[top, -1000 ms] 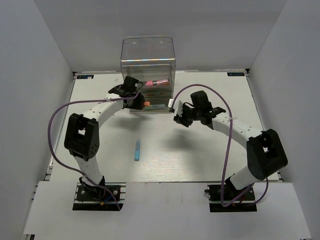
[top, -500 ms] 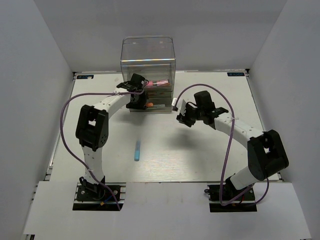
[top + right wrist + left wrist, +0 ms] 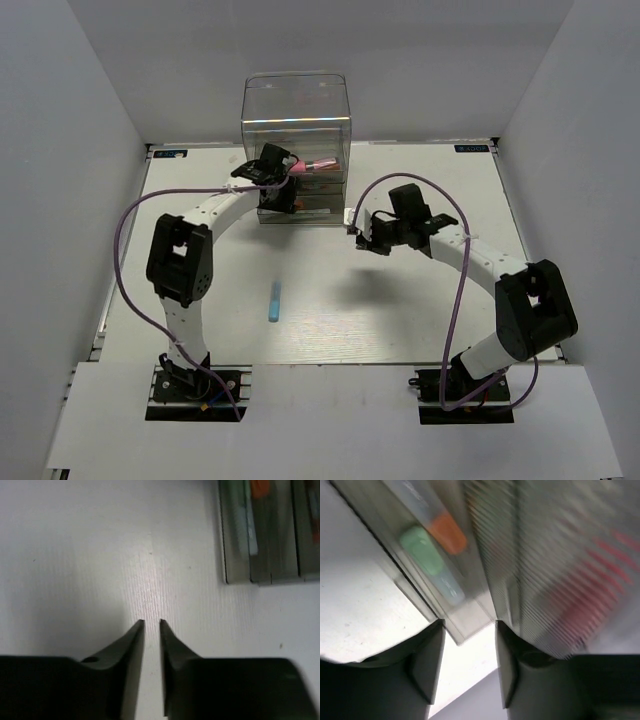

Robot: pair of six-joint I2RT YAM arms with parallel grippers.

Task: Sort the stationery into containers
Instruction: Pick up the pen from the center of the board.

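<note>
The tall clear box [image 3: 295,108] stands at the table's far middle, with the see-through drawers [image 3: 318,200] stacked below it. A pink marker [image 3: 320,164] lies in the upper drawer. The left wrist view shows a teal-green marker [image 3: 424,551] and an orange tip [image 3: 448,532] behind a drawer wall [image 3: 465,625]. My left gripper [image 3: 276,176] [image 3: 466,630] is open at the drawers' left front, a drawer corner between its fingertips. My right gripper [image 3: 364,236] [image 3: 151,622] hovers right of the drawers over bare table, fingers nearly together on nothing. A light blue pen [image 3: 274,299] lies mid-table.
White walls close in the table [image 3: 400,310] on the left, back and right. The drawers' lower right corner [image 3: 260,535] shows at the top right of the right wrist view. Purple cables loop above both arms.
My left arm has swung in toward the drawers, its gripper now against their left front. The right gripper has drifted slightly toward the table's front. The blue pen has not moved.
</note>
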